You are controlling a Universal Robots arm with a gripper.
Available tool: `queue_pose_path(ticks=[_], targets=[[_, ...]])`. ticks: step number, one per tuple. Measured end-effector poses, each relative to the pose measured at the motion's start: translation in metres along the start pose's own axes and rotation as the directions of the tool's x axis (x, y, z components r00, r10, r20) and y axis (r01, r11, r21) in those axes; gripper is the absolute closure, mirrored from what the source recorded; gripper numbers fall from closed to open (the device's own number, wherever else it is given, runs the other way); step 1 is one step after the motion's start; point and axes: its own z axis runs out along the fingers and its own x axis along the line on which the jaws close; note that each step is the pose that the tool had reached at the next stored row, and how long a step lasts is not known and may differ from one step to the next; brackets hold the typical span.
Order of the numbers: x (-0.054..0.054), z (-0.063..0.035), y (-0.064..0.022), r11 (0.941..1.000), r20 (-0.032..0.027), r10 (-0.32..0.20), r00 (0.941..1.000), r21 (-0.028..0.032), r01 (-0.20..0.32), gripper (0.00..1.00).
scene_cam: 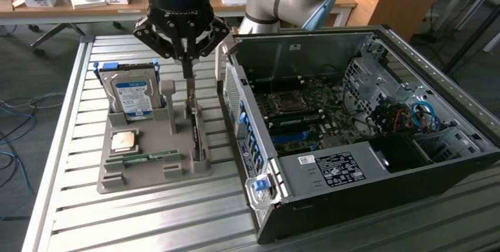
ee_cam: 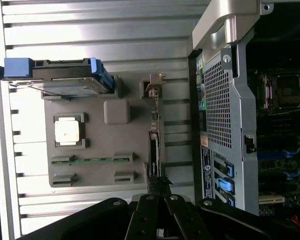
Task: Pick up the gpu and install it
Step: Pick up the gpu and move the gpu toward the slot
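Note:
The gpu [scene_cam: 197,135] is a thin dark-green card standing on edge in a slot of the grey parts holder [scene_cam: 149,173], with its pale metal bracket at the far end. The wrist view looks down on the gpu [ee_cam: 154,150] edge-on. My gripper [scene_cam: 188,82] hangs straight above the card's bracket end, fingers shut together into one narrow blade. I cannot tell whether the tips touch the card. In the wrist view the gripper [ee_cam: 158,200] has its dark fingers converging over the card's edge. The open computer case [scene_cam: 352,123] lies to the exterior view's right of the holder, motherboard exposed.
The holder also carries a hard drive [scene_cam: 133,94] in a blue frame standing upright, a CPU [scene_cam: 123,140] and a RAM stick [scene_cam: 144,158]. All rest on a slatted metal table [scene_cam: 70,205]. The case's side wall [ee_cam: 225,110] rises close beside the card.

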Motion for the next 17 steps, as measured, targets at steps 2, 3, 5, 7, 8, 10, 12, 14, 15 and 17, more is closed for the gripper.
queue_pose_path(ticks=[2, 3, 5, 7, 8, 10, 12, 14, 15, 17], targets=[[0.0, 0.0, 0.0, 1.0, 0.0, 0.0, 1.0, 0.0, 0.0, 0.89], [0.0, 0.0, 0.0, 1.0, 0.0, 0.0, 1.0, 0.0, 0.0, 0.89], [0.0, 0.0, 0.0, 1.0, 0.0, 0.0, 1.0, 0.0, 0.0, 0.89], [0.0, 0.0, 0.0, 1.0, 0.0, 0.0, 1.0, 0.0, 0.0, 0.89], [0.0, 0.0, 0.0, 1.0, 0.0, 0.0, 1.0, 0.0, 0.0, 0.89], [0.0, 0.0, 0.0, 1.0, 0.0, 0.0, 1.0, 0.0, 0.0, 0.77], [0.0, 0.0, 0.0, 1.0, 0.0, 0.0, 1.0, 0.0, 0.0, 0.71], [0.0, 0.0, 0.0, 1.0, 0.0, 0.0, 1.0, 0.0, 0.0, 0.65], [0.0, 0.0, 0.0, 1.0, 0.0, 0.0, 1.0, 0.0, 0.0, 0.59], [0.0, 0.0, 0.0, 1.0, 0.0, 0.0, 1.0, 0.0, 0.0, 0.53]])
